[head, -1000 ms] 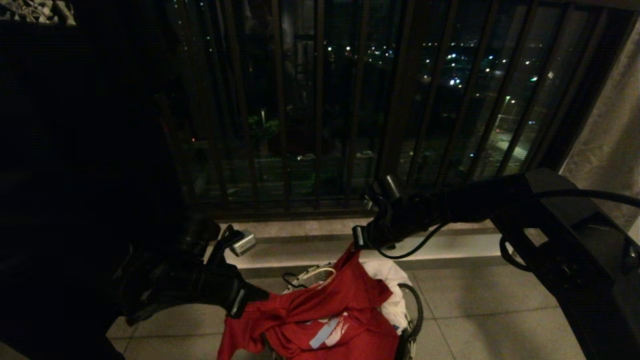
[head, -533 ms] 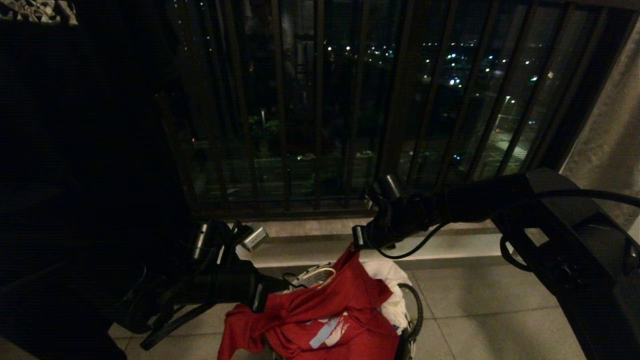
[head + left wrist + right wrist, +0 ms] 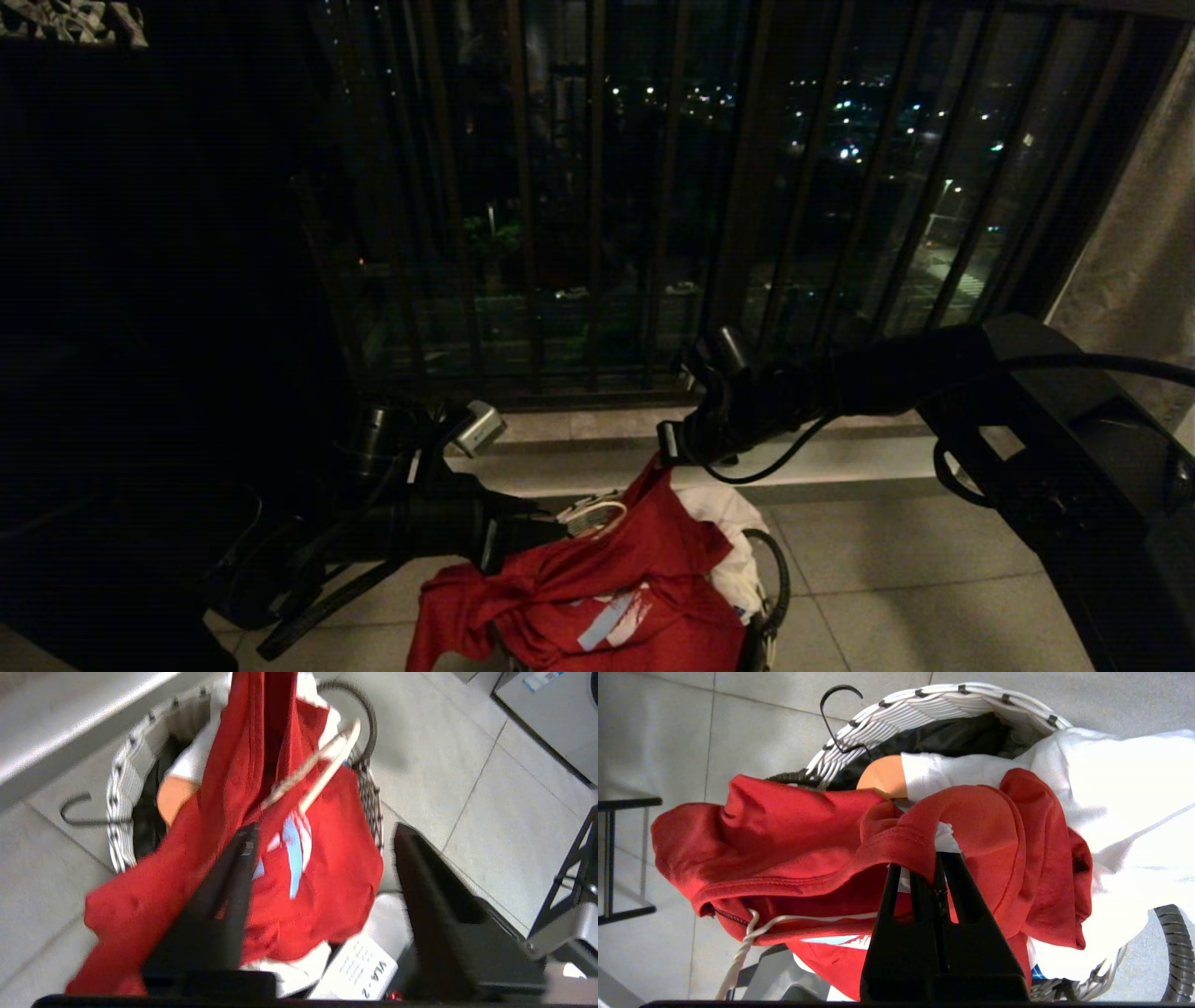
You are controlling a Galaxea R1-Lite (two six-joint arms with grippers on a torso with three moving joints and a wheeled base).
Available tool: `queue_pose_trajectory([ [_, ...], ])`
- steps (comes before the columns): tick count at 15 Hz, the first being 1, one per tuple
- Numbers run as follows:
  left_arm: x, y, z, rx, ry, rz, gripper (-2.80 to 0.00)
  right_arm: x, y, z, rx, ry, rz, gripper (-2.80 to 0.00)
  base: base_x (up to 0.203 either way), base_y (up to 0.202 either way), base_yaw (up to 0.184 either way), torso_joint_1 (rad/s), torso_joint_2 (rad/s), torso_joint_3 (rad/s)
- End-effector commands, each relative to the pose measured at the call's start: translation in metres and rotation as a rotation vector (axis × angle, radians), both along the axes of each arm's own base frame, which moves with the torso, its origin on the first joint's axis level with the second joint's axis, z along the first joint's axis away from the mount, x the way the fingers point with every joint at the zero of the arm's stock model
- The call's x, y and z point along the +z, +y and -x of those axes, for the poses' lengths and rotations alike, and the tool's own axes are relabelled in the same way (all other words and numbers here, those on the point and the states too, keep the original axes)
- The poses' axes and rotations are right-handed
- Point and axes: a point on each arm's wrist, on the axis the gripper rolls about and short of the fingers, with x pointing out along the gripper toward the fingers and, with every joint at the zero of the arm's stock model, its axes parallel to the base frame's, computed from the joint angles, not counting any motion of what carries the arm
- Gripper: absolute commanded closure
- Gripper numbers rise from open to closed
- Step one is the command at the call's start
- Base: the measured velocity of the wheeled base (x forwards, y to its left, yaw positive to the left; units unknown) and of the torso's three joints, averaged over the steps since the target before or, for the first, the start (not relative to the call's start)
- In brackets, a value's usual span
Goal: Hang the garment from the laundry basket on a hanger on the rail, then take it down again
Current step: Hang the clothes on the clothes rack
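Over the laundry basket, just now opening up: left gripper spreading its jaws, nothing between them, white hanger lying loose against the red T-shirt. Right gripper pinching the collar shut, keeping 1 corner lifted for rehanging.

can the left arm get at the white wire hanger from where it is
Probably yes. The left tool is open just above the red T-shirt, and the hanger pokes out of the cloth straight ahead with nothing in front. The right tool holds the shirt's edge off to the side.
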Motion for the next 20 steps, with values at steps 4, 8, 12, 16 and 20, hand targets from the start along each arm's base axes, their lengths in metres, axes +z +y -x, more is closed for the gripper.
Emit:
queue_pose_trajectory([
  [4,0.003,-0.016,-0.009,-0.038,-0.036,0.014,-2.80,0.000,0.000,0.000,0.000,0.002,-0.001,0.00,0.000,0.000,0.000,0.000,0.00,0.000],
  [8,-0.010,-0.023,-0.024,-0.043,-0.027,0.010,-2.80,-0.001,0.000,0.000,0.000,0.004,-0.001,0.00,0.000,0.000,0.000,0.000,0.00,0.000],
  [12,-0.022,-0.027,-0.030,-0.047,-0.004,0.001,-2.80,-0.001,0.000,-0.001,0.000,0.002,-0.001,0.00,0.000,0.000,0.000,0.000,0.00,0.000],
  [16,-0.031,-0.028,-0.032,-0.050,0.013,-0.010,-2.80,-0.001,0.000,-0.001,0.000,0.002,-0.001,0.00,0.000,0.000,0.000,0.000,0.00,0.000],
  [20,-0.030,-0.031,-0.034,-0.055,0.006,-0.006,-2.80,-0.001,0.000,0.000,0.000,0.002,-0.001,0.00,0.000,0.000,0.000,0.000,0.00,0.000],
])
